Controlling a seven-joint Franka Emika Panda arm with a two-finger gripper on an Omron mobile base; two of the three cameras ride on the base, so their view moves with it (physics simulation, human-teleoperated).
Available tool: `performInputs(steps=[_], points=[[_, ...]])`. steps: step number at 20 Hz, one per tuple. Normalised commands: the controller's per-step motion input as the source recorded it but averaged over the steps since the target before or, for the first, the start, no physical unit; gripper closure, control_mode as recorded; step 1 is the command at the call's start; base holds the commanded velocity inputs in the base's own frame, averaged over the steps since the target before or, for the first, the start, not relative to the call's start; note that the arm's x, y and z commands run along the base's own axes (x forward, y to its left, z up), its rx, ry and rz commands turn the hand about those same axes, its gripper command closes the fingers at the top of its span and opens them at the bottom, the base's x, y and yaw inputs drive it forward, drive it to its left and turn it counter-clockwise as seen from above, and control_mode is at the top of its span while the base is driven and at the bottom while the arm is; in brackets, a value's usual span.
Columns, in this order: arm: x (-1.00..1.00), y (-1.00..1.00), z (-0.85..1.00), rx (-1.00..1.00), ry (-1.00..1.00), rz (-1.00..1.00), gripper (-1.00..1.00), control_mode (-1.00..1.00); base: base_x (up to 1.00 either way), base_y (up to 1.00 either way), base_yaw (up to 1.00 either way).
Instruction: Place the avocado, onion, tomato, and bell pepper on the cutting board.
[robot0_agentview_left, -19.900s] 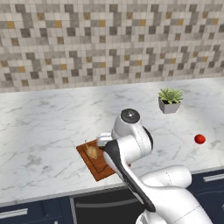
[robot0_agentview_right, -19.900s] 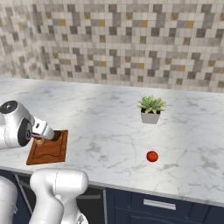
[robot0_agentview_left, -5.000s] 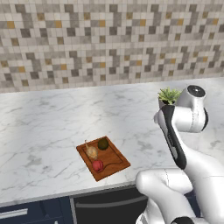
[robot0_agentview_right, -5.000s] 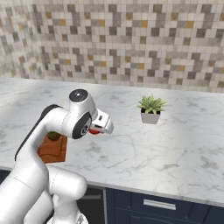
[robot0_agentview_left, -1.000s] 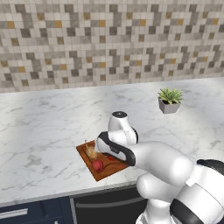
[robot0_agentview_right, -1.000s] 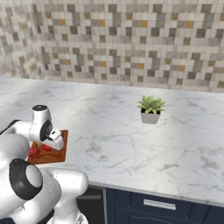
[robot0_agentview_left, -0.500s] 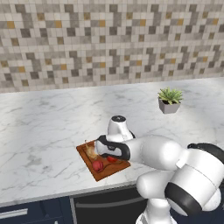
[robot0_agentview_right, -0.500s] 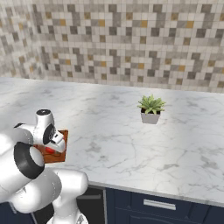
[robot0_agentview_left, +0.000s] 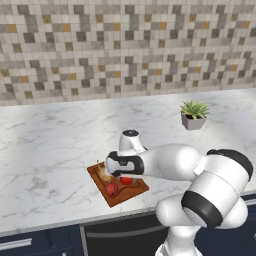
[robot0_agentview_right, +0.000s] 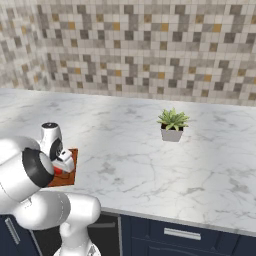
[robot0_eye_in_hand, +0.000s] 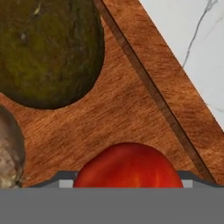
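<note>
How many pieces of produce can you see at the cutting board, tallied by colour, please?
Red: 2, the near one and the far one
Dark olive: 1, the avocado
Tan: 1, the onion
Total: 4

Even, bright rendered light; no glare. Soft shadow band across countertop (robot0_agentview_left: 60, 130) upper centre of frame. Base views slightly soft; hand view close, textures coarse.

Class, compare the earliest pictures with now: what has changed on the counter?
The tomato has moved from the counter onto the cutting board. The gripper, back over the board, brought a second red vegetable there. The onion, board and plant are unmoved.
</note>
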Motion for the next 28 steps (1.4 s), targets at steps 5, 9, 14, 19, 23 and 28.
performInputs(steps=[5, 9, 14, 19, 23, 28], points=[[0.00, 0.00, 0.00, 0.00, 0.00, 0.00, -1.00, -1.00, 0.00, 0.00, 0.00], [0.00, 0.00, 0.00, 0.00, 0.00, 0.00, -1.00, -1.00, 0.00, 0.00, 0.00], [0.00, 0.00, 0.17, 0.00, -0.03, 0.00, -1.00, -1.00, 0.00, 0.00, 0.00], [0.00, -0.02, 0.60, -0.04, -0.09, 0.00, -1.00, -1.00, 0.00, 0.00, 0.00], [-0.10, -0.13, 0.77, -0.01, -0.12, 0.00, -1.00, -1.00, 0.00, 0.00, 0.00], [-0.29, -0.19, 0.91, 0.00, -0.17, 0.00, -1.00, -1.00, 0.00, 0.00, 0.00]])
